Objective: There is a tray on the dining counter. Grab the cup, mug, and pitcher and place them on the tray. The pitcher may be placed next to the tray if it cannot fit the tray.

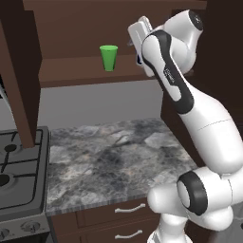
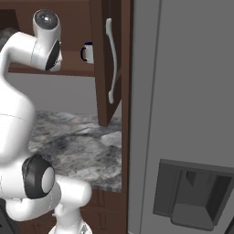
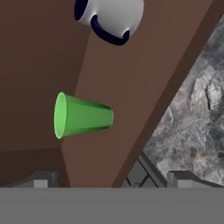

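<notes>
The white arm (image 1: 190, 109) is raised with its hand at the brown cabinet shelf (image 1: 85, 71), fingers (image 3: 39, 180) spread apart and empty. The green cup (image 1: 109, 57) stands upright on that shelf; the white mug (image 2: 87, 53) sits apart to its right, above the marbled surface (image 1: 114, 159).

Open gap — cup (image 3: 83, 116), mug (image 3: 111, 18)

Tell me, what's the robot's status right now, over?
Claw open, empty, up at the cabinet shelf. Green cup and white mug standing on that shelf, untouched. Nothing between claw and cup.
</notes>
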Controlling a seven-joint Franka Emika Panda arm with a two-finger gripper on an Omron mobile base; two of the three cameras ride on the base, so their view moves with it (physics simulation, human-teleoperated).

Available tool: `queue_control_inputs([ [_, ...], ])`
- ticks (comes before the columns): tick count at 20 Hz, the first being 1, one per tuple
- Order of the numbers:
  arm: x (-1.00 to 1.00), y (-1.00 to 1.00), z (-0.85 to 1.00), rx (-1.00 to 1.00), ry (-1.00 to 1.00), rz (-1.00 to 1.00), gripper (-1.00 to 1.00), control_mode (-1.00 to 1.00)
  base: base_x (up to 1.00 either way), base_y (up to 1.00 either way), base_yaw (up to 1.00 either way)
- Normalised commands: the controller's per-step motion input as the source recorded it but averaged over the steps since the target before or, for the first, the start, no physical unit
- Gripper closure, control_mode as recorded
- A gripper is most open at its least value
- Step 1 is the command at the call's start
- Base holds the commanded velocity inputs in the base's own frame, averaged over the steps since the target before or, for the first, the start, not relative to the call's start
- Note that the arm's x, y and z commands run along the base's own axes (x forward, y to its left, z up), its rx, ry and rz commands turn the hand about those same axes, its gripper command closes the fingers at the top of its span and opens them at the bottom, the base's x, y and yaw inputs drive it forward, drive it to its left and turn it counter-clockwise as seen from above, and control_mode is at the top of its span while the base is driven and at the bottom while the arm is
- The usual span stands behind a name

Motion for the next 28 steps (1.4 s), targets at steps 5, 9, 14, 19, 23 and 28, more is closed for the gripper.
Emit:
queue_control_inputs([
  [5,0.07,0.01,-0.03,0.00,0.00,0.07,-1.00,-1.00,0.00,0.00,0.00],
  [9,0.09,0.01,-0.07,0.00,0.00,0.08,-1.00,-1.00,0.00,0.00,0.00],
  [14,0.14,0.10,-0.15,0.00,0.00,0.04,-1.00,-1.00,0.00,0.00,0.00],
  [19,0.15,0.01,-0.02,0.00,0.00,0.00,-1.00,-1.00,0.00,0.00,0.00],
  [23,0.09,0.00,0.01,-0.04,-0.03,0.00,-1.00,-1.00,0.00,0.00,0.00],
  [28,0.06,0.04,0.00,-0.01,0.00,0.00,-1.00,-1.00,0.00,0.00,0.00],
])
